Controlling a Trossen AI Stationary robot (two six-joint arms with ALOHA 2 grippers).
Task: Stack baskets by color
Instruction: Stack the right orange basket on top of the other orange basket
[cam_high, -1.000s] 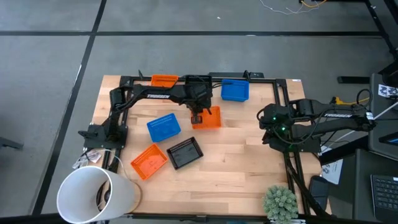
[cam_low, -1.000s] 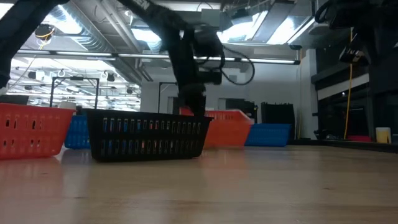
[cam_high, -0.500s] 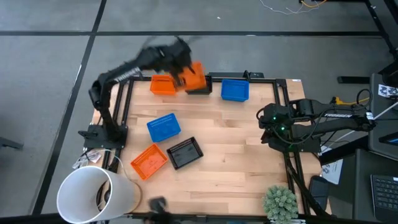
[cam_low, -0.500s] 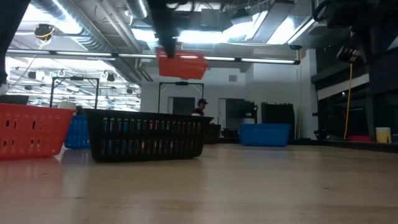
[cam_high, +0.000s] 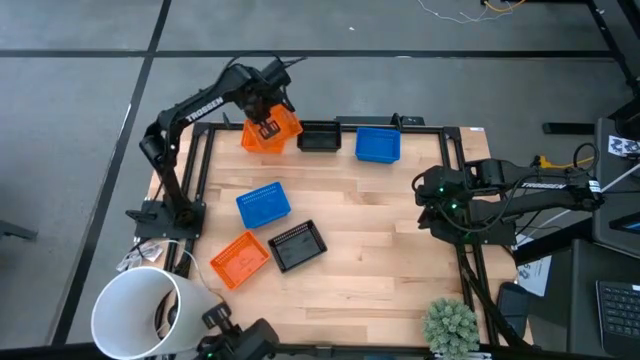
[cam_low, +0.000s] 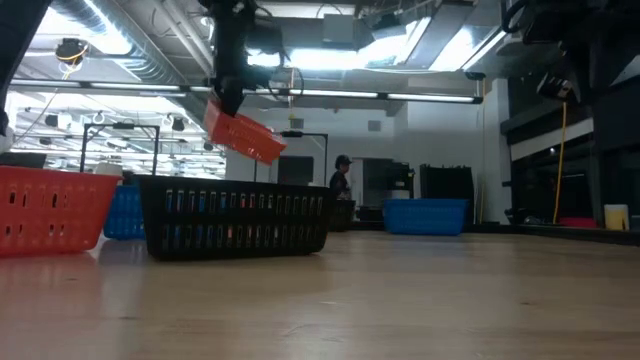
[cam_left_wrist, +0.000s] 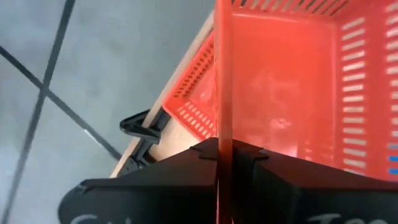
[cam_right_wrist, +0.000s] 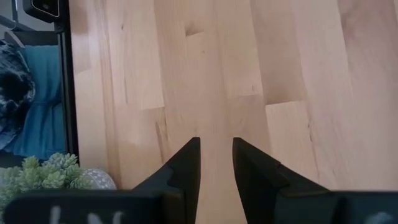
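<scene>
Orange basket (cam_high: 272, 131), perforated mesh sides, hangs tilted above the table.

Left gripper (cam_high: 265, 128) clamped, raised; right gripper (cam_right_wrist: 216, 163) parted.

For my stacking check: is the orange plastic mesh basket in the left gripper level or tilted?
Tilted. The orange plastic mesh basket hangs slanted from the shut left gripper, one end lower, in the low view.

Grey floor (cam_high: 80, 90), bright ceiling lights (cam_low: 300, 60).
</scene>
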